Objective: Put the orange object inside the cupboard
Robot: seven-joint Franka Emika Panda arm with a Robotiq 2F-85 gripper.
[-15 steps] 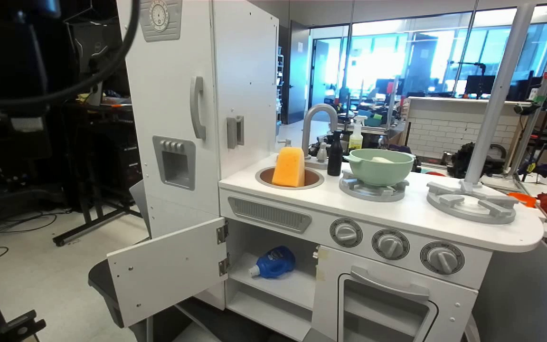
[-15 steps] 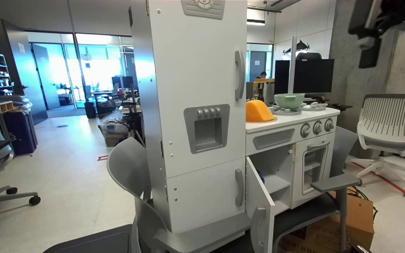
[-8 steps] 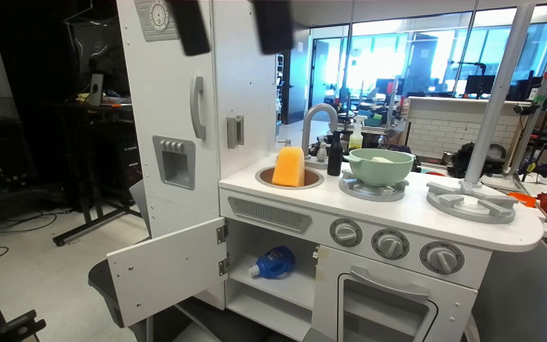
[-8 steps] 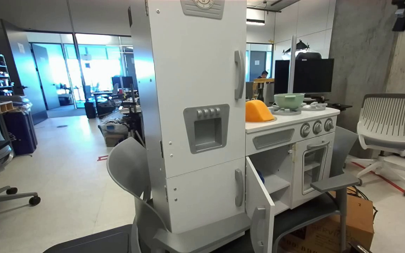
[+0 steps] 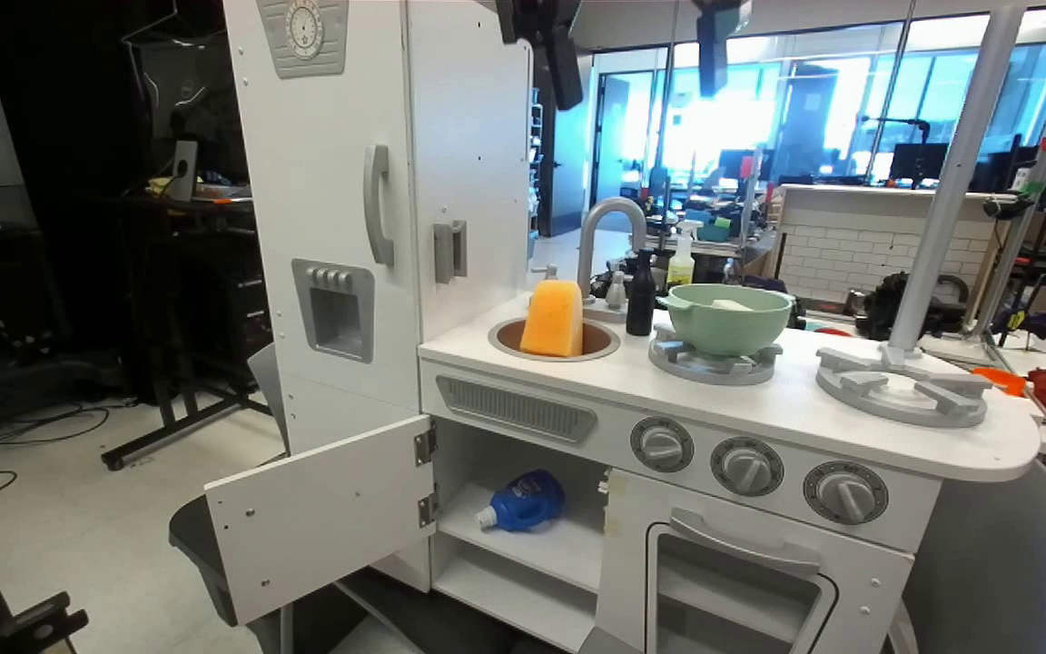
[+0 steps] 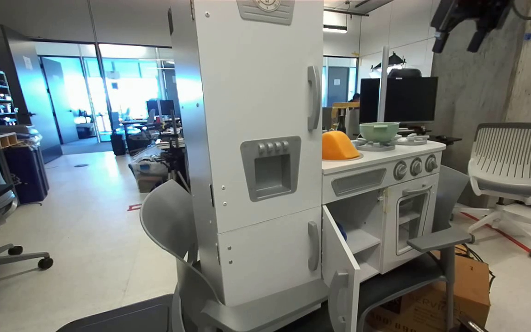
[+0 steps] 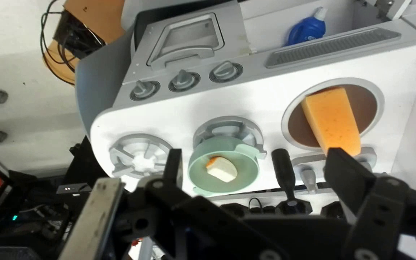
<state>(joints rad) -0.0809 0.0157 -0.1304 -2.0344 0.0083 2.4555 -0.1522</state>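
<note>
While tapered speckled orange block (image 7: 334, 119) sits in round grey-rimmed sink (image 7: 366, 104), black claw (image 6: 457, 48) hangs spread wide, holding nothing.

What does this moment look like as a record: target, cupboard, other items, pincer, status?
target: orange object, in the sink, rising out of it
cupboard: door open, blue bottle lying on the shelf
other items: green bowl on a burner, pale piece inside
pincer: open, nothing held, above the counter
status: orange object not yet in the cupboard

Green bowl (image 5: 728, 329) on gray burner (image 5: 709, 371)
</note>
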